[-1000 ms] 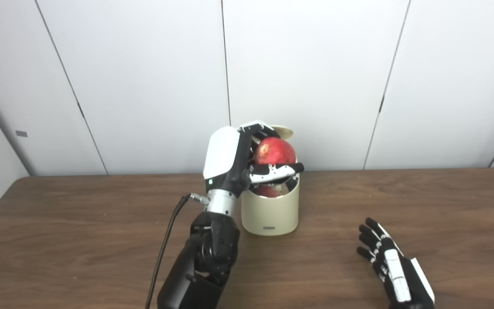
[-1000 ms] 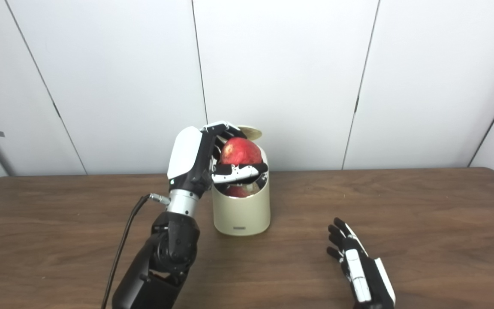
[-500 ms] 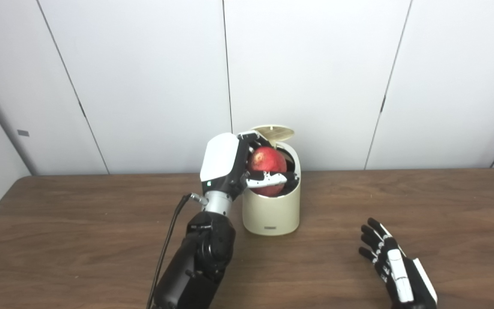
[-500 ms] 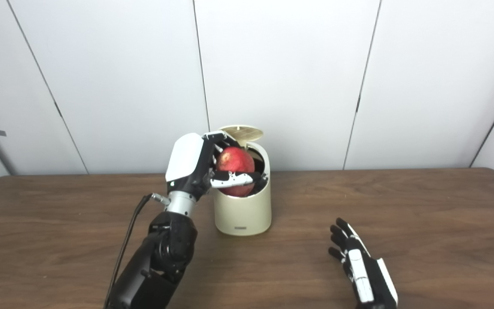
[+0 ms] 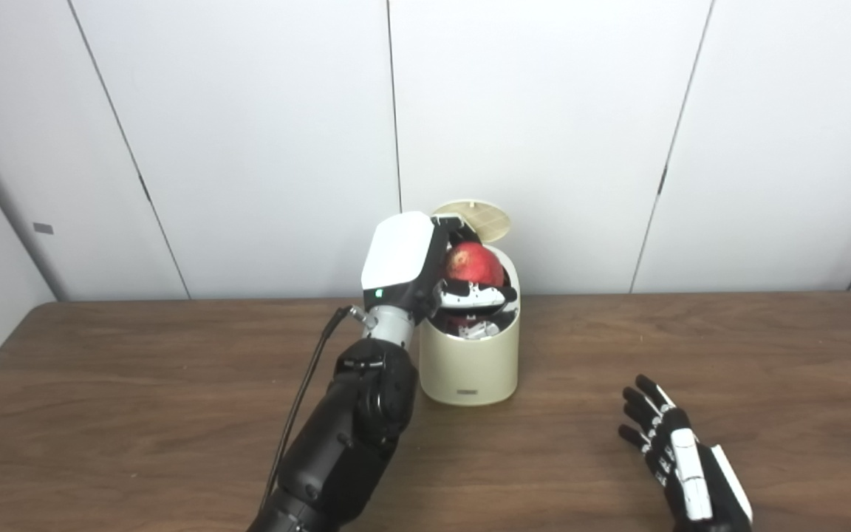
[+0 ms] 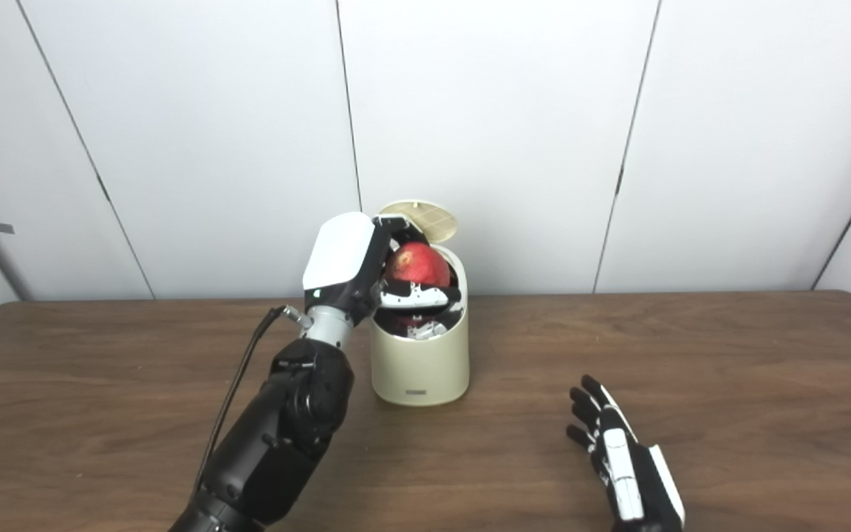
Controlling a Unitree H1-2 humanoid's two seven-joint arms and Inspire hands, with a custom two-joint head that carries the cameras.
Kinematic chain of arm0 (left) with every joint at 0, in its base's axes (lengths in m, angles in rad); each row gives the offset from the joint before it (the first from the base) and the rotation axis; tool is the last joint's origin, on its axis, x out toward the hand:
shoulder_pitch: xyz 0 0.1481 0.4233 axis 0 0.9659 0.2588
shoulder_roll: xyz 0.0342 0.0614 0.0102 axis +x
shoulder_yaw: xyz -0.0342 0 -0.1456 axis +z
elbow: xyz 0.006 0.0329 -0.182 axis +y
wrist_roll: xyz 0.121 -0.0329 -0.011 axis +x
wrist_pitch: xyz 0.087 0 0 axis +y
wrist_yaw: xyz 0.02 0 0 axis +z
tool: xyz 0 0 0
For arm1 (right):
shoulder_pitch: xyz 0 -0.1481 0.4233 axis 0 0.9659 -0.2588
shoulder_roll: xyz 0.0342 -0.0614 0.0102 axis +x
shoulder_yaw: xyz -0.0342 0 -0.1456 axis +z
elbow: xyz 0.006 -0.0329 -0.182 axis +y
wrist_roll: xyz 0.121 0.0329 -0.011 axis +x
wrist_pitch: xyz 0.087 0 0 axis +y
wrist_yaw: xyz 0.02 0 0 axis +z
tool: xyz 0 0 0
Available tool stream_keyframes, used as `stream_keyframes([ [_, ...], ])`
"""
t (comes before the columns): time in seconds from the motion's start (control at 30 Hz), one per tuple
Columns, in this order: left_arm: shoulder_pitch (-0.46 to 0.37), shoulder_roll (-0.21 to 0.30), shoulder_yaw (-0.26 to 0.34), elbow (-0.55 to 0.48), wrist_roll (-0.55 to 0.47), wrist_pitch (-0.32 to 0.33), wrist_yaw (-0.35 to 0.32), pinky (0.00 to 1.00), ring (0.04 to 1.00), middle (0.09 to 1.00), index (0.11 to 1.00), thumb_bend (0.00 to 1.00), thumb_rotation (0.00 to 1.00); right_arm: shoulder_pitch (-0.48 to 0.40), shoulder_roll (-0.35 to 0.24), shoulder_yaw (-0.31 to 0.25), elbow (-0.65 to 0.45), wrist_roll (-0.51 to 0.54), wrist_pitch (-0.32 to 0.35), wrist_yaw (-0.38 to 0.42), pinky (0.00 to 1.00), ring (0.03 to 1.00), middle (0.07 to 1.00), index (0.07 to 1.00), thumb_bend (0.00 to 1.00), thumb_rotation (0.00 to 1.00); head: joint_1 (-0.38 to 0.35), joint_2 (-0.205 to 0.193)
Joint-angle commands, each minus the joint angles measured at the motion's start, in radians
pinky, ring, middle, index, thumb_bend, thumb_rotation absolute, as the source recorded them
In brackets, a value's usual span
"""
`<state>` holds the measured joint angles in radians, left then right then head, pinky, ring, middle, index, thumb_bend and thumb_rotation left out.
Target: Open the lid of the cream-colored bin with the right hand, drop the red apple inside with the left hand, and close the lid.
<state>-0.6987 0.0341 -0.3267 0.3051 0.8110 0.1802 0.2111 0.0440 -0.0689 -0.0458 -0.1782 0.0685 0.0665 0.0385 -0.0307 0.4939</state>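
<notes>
Left hand (image 5: 425,277) wrapped around apple (image 5: 474,264), held in the open mouth of bin (image 5: 470,362). Lid (image 5: 476,218) tipped up behind. Small label (image 5: 467,391) low on bin front, unreadable. Right hand (image 5: 680,465) held above surface (image 5: 137,414), fingers spread, holding nothing, well apart from bin.

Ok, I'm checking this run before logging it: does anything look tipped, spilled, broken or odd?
Nothing stands out. The bin stands upright on the table with its lid raised, the left hand holds the apple over the opening, and the right hand is open near the table.
</notes>
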Motion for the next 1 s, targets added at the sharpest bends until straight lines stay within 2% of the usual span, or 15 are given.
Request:
stream_keyframes([
  [0.0,-0.06,0.0,0.002,-0.014,0.017,0.005,0.023,0.3,0.418,0.551,0.506,0.47,0.0,-0.024,-0.001,0.0,-0.009,0.0,-0.038,0.003,0.87,0.924,0.897,0.939,0.61,1.0,0.0,0.0],
  [0.23,-0.048,0.0,-0.007,-0.032,0.031,0.017,0.024,0.3,0.424,0.546,0.506,0.47,0.0,-0.025,-0.012,-0.004,0.0,0.01,-0.061,0.012,0.89,0.921,0.884,0.943,0.62,1.0,0.012,0.004],
  [0.5,-0.033,-0.003,-0.016,-0.064,0.036,0.026,0.025,0.31,0.443,0.532,0.513,0.47,0.0,-0.02,-0.02,-0.005,-0.016,0.011,-0.049,0.012,0.89,0.908,0.874,0.937,0.62,1.0,0.017,0.014],
  [0.63,-0.037,0.003,-0.033,-0.057,0.083,0.064,0.03,0.35,0.482,0.538,0.491,0.48,0.0,-0.018,-0.021,-0.007,-0.017,0.027,-0.05,0.017,0.9,0.909,0.864,0.933,0.63,1.0,0.02,0.015],
  [0.7,-0.037,0.005,-0.041,-0.058,0.108,0.096,0.014,0.4,0.467,0.523,0.482,0.5,0.0,-0.019,-0.023,-0.007,-0.015,0.028,-0.053,0.018,0.91,0.906,0.854,0.93,0.63,1.0,0.02,0.017],
  [0.77,-0.038,0.01,-0.052,-0.062,0.13,0.122,-0.011,0.38,0.468,0.471,0.486,0.52,0.0,-0.019,-0.029,-0.004,-0.015,0.023,-0.057,0.022,0.91,0.9,0.842,0.923,0.63,1.0,0.017,0.023],
  [0.87,-0.041,0.016,-0.066,-0.066,0.155,0.152,-0.043,0.39,0.489,0.461,0.489,0.53,0.0,-0.02,-0.039,0.002,-0.02,0.003,-0.057,0.025,0.9,0.877,0.804,0.893,0.63,1.0,0.022,0.024],
  [0.93,-0.044,0.019,-0.074,-0.068,0.171,0.181,-0.076,0.43,0.531,0.561,0.491,0.53,0.05,-0.022,-0.039,0.001,-0.022,0.001,-0.057,0.026,0.9,0.86,0.784,0.876,0.63,1.0,0.022,0.024],
  [0.97,-0.044,0.02,-0.077,-0.07,0.176,0.191,-0.09,0.46,0.563,0.599,0.551,0.76,0.04,-0.022,-0.039,0.001,-0.023,0.0,-0.055,0.026,0.89,0.853,0.777,0.87,0.63,1.0,0.022,0.024],
])
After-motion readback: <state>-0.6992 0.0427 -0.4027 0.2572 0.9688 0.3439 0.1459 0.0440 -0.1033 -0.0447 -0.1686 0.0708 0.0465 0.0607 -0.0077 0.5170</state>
